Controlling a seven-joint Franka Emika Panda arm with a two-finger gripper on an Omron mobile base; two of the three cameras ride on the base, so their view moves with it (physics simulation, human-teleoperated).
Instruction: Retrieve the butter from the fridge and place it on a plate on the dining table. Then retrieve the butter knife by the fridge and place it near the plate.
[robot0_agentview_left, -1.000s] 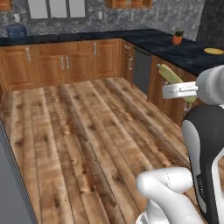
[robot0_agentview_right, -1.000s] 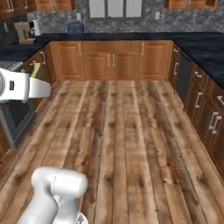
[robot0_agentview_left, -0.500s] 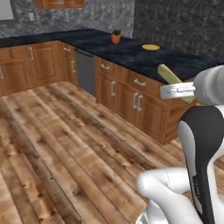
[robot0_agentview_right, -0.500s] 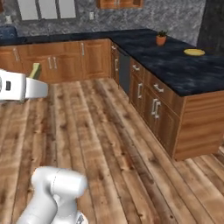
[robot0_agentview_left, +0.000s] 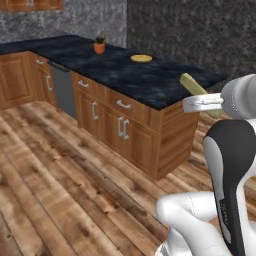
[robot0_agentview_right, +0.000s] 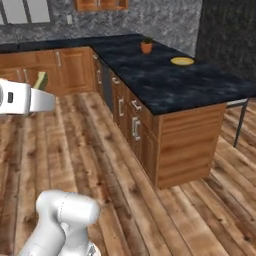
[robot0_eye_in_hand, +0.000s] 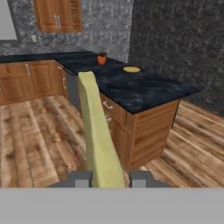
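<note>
Clamped between the two dark fingertips of the gripper (robot0_eye_in_hand: 107, 180) — the butter (robot0_eye_in_hand: 97, 131), a pale yellow-green stick jutting forward from narrowly set jaws; carried above the wooden floor (robot0_agentview_left: 60, 190), its far end poking out past the white hand in the left base view; ahead, the dining table (robot0_agentview_right: 180, 82) with its black veined top on a wooden base; resting on that top, well apart from the gripper, the yellow plate (robot0_agentview_right: 182, 61); beyond the plate, nearer the wall — a small potted plant (robot0_agentview_right: 146, 46) in an orange pot.
</note>
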